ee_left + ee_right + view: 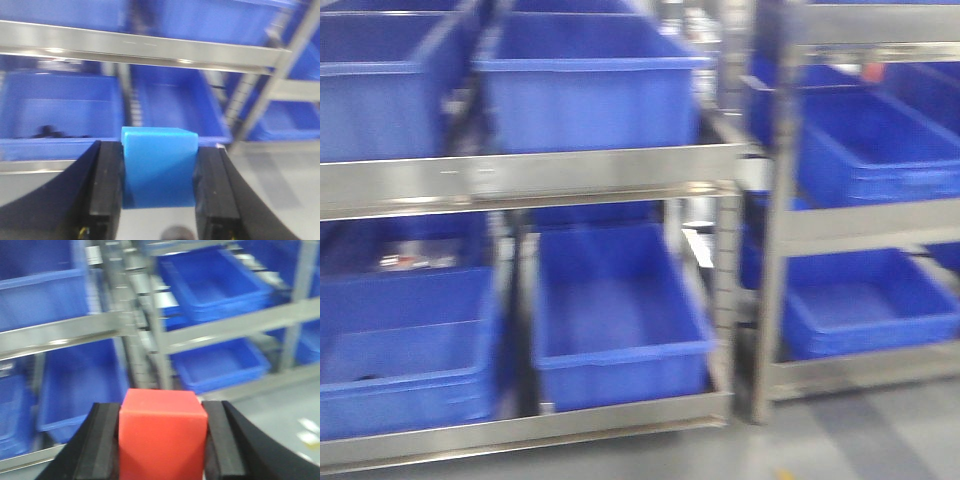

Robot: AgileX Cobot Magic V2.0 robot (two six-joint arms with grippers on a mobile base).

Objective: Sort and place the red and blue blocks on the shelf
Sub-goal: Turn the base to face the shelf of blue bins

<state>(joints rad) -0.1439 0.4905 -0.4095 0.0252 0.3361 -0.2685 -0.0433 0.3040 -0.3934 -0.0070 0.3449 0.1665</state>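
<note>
While the front view shows only the shelf (530, 175) and its large blue bins (620, 310), each wrist view shows a cube held in the air before the rack. The left end effector (159, 192) pinches the blue block (159, 160) between its black fingers (107, 195). The cube is matte, plain and light mid-blue, paler than the bins behind it, with its top face showing. The right end effector (162, 445) pinches the red block (162, 422), a bright, plain cube with sharp edges, its sides pressed by both fingers. All the views are blurred.
</note>
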